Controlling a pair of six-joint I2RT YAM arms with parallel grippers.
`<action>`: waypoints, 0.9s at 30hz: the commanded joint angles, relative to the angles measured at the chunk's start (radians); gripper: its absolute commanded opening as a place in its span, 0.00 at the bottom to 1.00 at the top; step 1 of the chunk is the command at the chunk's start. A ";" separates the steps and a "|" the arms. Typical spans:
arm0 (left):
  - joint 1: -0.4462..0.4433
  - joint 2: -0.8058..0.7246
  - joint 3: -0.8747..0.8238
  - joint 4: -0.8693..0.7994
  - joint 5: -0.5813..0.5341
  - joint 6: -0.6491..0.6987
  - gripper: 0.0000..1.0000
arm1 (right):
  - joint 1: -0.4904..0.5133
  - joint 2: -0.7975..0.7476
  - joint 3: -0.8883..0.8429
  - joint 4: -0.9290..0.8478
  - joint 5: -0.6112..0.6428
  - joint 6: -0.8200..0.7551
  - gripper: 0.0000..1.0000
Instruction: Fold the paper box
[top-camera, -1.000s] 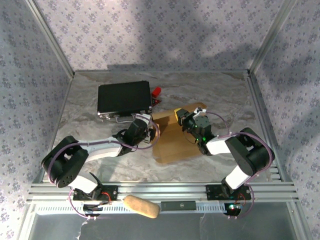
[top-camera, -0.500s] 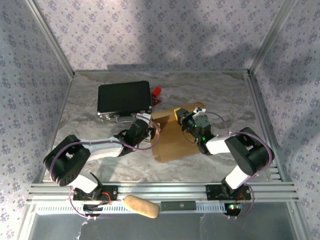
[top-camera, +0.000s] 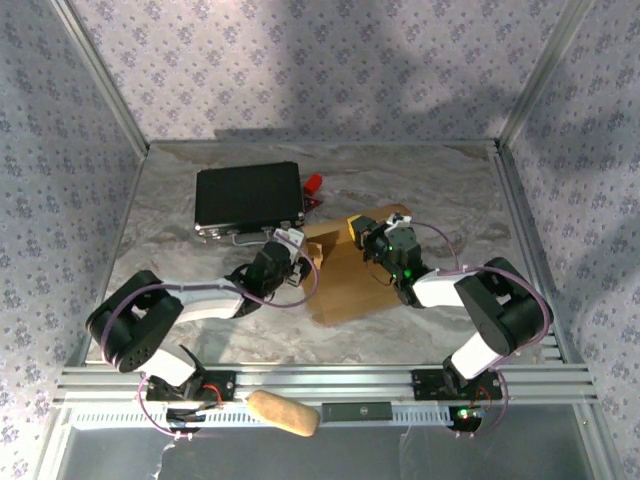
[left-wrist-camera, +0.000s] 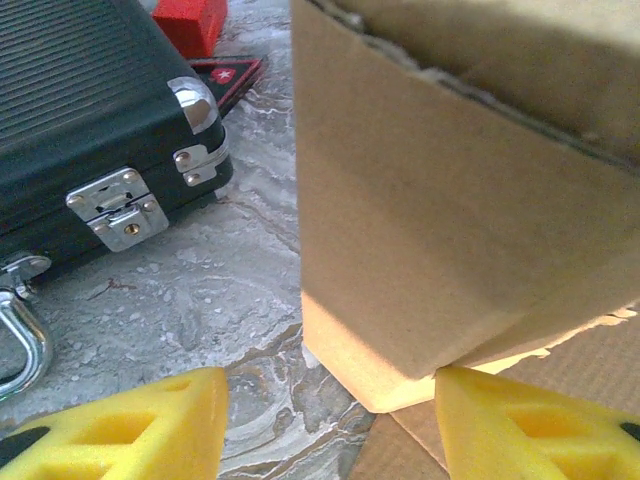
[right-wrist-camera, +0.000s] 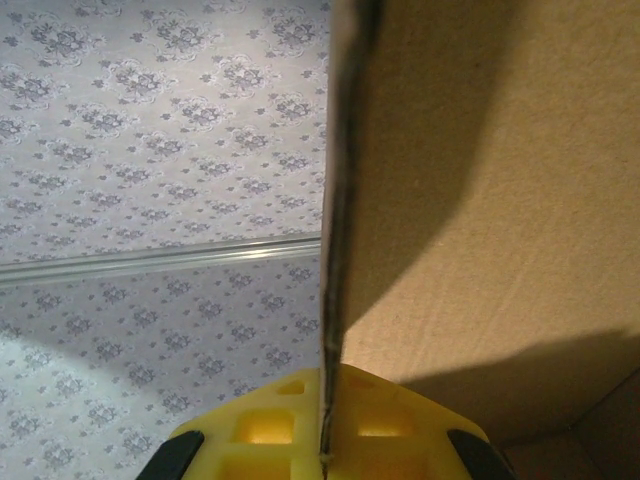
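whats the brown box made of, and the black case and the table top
The box looks like plain brown cardboard, matte, with a rough cut edge. The case seems ribbed black plastic with slight sheen; its latch looks like shiny metal. The table shows grey marble veining, possibly printed laminate.

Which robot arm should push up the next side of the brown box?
Probably the left. The right gripper is shut on an edge of the paper box, busy holding it. The left gripper is open and free, with a raised flap right in front of it.
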 joint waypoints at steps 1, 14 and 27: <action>0.007 0.015 -0.026 0.262 0.040 0.043 0.58 | 0.012 0.002 -0.006 -0.140 -0.062 0.009 0.00; 0.028 0.114 -0.047 0.427 0.038 -0.003 0.56 | 0.012 -0.014 -0.005 -0.164 -0.059 0.010 0.00; 0.018 0.179 0.001 0.410 -0.001 -0.046 0.30 | 0.020 -0.034 0.012 -0.195 -0.051 0.017 0.00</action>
